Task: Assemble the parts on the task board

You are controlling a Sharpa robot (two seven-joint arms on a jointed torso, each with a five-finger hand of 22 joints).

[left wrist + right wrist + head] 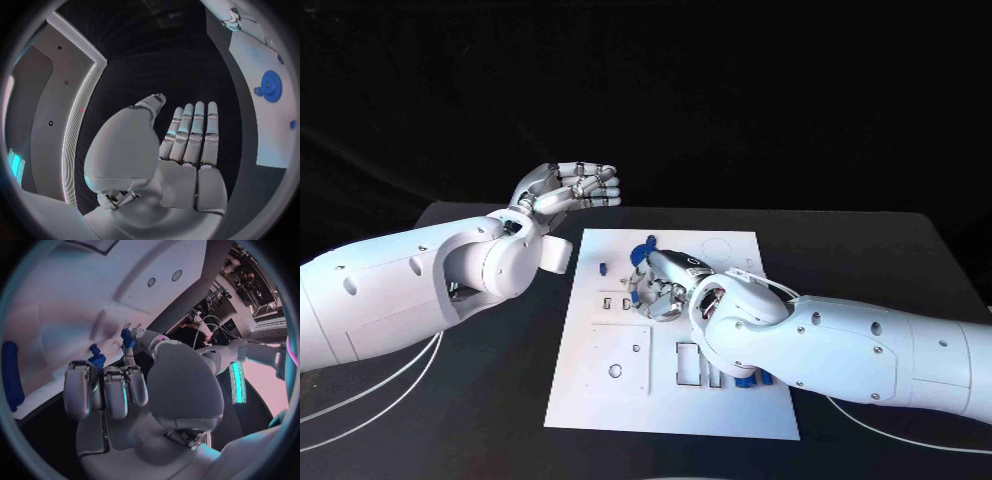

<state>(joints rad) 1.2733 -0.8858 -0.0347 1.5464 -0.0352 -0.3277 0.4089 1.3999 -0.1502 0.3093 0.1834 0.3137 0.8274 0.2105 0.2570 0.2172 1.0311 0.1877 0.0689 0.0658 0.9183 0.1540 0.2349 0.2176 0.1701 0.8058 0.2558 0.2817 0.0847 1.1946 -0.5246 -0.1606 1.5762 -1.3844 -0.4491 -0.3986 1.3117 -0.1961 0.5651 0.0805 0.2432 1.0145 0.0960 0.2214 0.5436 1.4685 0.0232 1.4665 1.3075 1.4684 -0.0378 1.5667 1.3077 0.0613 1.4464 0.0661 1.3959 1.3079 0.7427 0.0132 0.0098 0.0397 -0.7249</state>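
The white task board (610, 405) lies in the middle of the black table. My right hand (664, 285) hovers low over its far half with fingers curled downward. A blue gear (646, 246) peeks out just beyond that hand; the left wrist view shows this gear (270, 86) lying flat on the board. In the right wrist view a small blue part (97, 360) sits at the curled fingertips (81, 390) and another blue part (128, 338) stands by the thumb; whether either is pinched is unclear. My left hand (567, 187) is raised off the board's far left corner, fingers straight and holding nothing (187, 135).
A small blue part (602, 268) lies on the board's left side, and a few more blue parts (750, 378) sit at its near right, partly under my right forearm. White cables (365, 405) trail across the table at the front left. The board has several cut-outs (687, 362).
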